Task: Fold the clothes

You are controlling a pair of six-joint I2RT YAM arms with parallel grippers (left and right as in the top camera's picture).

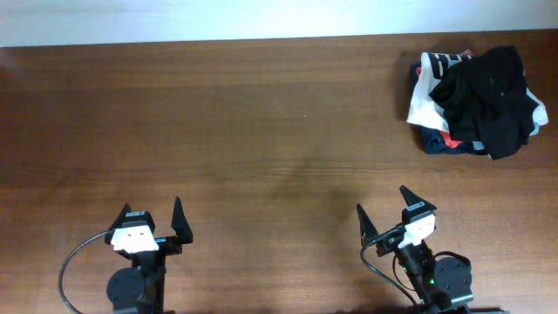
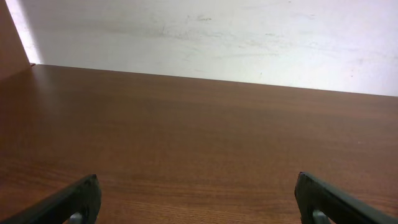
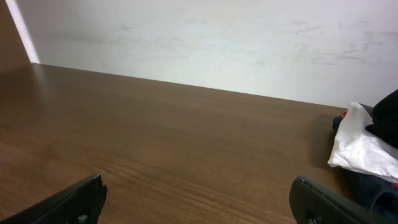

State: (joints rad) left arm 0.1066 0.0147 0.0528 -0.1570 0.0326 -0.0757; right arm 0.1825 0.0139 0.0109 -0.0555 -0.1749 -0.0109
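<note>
The black top [image 1: 490,87] lies crumpled on a pile of clothes at the table's far right corner. A sliver of it shows at the right edge of the right wrist view [image 3: 388,112]. My left gripper [image 1: 153,220] is open and empty near the front edge at the left; its fingers frame bare wood in the left wrist view [image 2: 198,193]. My right gripper [image 1: 384,209] is open and empty near the front edge at the right, a short way in front of the pile; it also shows in the right wrist view [image 3: 198,193].
Under the black top lie white [image 1: 424,98], navy and red garments [image 1: 446,139]; the white one also shows in the right wrist view [image 3: 360,146]. The brown wooden table [image 1: 244,131] ends at a white wall [image 3: 205,43] at the back.
</note>
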